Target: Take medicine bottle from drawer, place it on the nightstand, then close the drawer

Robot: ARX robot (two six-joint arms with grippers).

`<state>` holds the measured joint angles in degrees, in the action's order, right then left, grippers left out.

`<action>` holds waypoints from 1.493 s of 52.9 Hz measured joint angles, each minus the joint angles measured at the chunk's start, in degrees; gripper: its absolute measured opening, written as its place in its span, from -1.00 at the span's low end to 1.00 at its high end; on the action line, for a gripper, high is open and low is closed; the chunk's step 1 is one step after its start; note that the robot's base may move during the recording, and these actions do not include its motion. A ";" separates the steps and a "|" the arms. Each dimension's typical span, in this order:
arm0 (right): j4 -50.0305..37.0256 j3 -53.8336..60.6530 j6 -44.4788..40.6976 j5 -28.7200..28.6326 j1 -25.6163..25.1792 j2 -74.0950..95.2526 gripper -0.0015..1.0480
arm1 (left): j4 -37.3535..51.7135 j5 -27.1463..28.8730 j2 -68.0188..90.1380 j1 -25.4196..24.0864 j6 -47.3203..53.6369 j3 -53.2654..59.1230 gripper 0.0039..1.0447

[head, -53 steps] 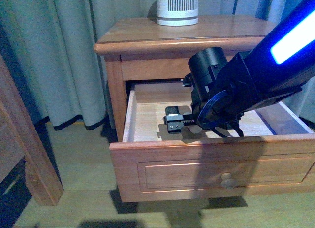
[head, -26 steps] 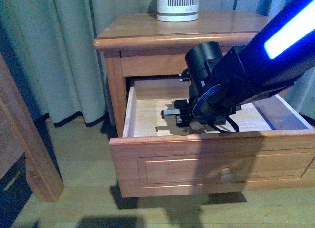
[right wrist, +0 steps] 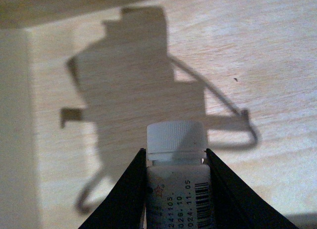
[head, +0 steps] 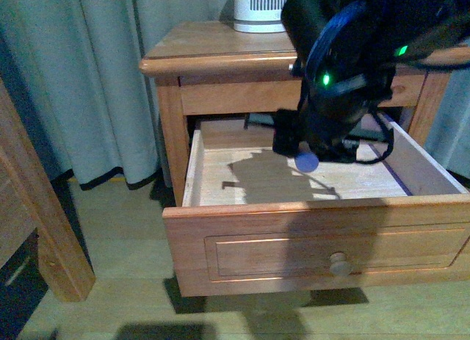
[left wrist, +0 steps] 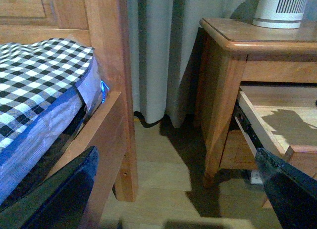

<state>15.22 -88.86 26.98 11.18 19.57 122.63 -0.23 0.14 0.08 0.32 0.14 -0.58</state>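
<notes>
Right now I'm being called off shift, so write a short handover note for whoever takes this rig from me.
Right gripper: shut on the medicine bottle, which it holds over the pale floor of the drawer.
Left gripper: open and empty, off to the side between the bed frame and the nightstand.
Drawer: pulled fully out.
Nightstand top: only the white ribbed device shows on it.
Done: drawer opened, bottle grasped.
Left: carry the bottle to the nightstand top, set it down, release, then push the drawer shut.
</notes>
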 joint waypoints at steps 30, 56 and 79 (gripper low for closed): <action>-2.23 -24.26 -13.77 7.76 -12.66 -7.76 -0.42 | 0.00 0.00 0.00 0.00 0.00 0.00 0.87; 0.70 -43.93 -17.94 11.28 -15.93 14.49 -0.42 | 0.00 0.00 0.00 0.00 0.00 0.00 0.87; -4.63 -39.54 -18.53 8.24 -16.04 15.93 0.39 | 0.00 0.00 0.00 0.00 0.00 0.00 0.87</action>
<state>10.59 -128.40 8.45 19.42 3.53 138.56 -0.23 0.14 0.08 0.32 0.14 -0.58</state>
